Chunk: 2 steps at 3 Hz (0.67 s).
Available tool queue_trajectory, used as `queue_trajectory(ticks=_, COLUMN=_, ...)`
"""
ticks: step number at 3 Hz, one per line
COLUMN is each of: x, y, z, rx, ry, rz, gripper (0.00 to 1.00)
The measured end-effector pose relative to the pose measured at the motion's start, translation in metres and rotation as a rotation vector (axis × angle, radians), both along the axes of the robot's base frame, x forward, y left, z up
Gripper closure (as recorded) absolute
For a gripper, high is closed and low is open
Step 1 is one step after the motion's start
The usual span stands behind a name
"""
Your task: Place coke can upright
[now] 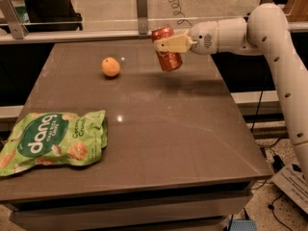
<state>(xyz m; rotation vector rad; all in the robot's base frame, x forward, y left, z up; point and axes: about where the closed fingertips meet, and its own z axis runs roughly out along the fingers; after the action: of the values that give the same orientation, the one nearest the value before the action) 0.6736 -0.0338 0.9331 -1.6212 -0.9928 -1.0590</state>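
The red coke can (pixel 167 53) hangs in the air above the far middle of the brown table (pixel 159 129), near upright, its top tilted a little to the left. My gripper (pixel 166 44) reaches in from the right on a white arm and is shut on the coke can around its upper half, with a cream finger (pixel 173 43) across the front of the can. The can's shadow lies on the table just below and to the right.
A round orange fruit (pixel 110 67) sits on the table to the left of the can. A green snack bag (pixel 50 141) lies flat at the front left corner. A rail with posts (pixel 141 6) runs behind the table's far edge.
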Motion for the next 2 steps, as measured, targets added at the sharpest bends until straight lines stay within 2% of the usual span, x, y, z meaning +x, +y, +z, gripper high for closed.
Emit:
queue_trajectory(ticks=1, x=-0.0065, y=-0.0017, z=-0.0057, rx=0.015, ry=-0.038, rz=0.042, gripper=1.00)
queue_trajectory(ticks=2, x=-0.0137, y=-0.0025, z=-0.0141, rx=0.037, ry=-0.071, rz=0.056, gripper=1.00)
